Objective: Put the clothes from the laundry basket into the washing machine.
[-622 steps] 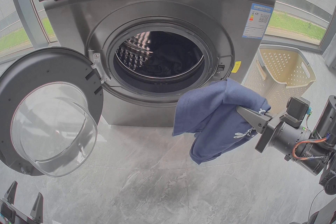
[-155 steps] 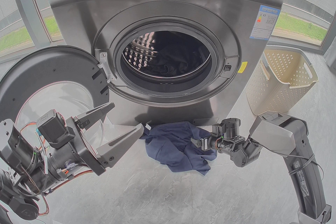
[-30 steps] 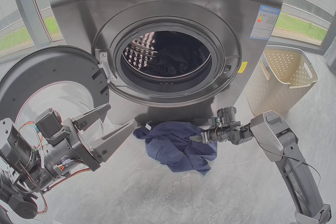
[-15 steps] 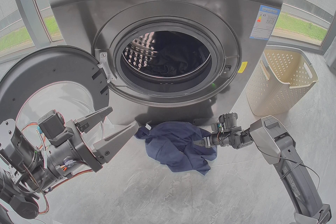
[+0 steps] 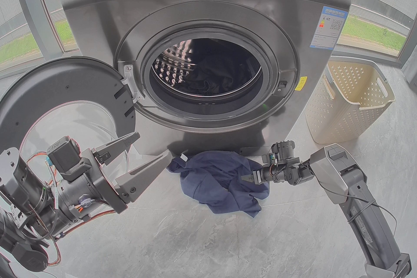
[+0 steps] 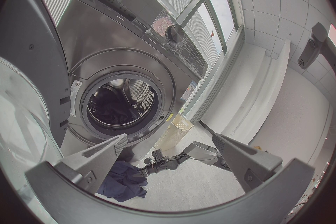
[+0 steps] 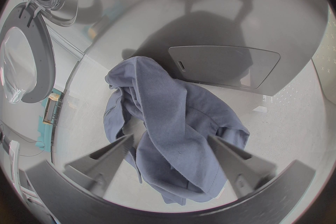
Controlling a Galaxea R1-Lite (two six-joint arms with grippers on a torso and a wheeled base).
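Note:
A blue garment lies crumpled on the floor just in front of the washing machine. My right gripper sits low at the garment's right edge. In the right wrist view the right gripper is open, its two fingers straddling the blue cloth without closing on it. My left gripper hovers open to the left of the garment, holding nothing. Dark clothes lie inside the drum. The cream laundry basket stands to the right of the machine.
The round door is swung open to the left, behind my left arm. In the left wrist view the drum opening faces me, with the garment and basket below it. Bare grey floor lies in front.
The right gripper has come down a long way to the garment's right edge. The left gripper has shifted well to the right. The garment stays on the floor; long before, the right gripper carried it.

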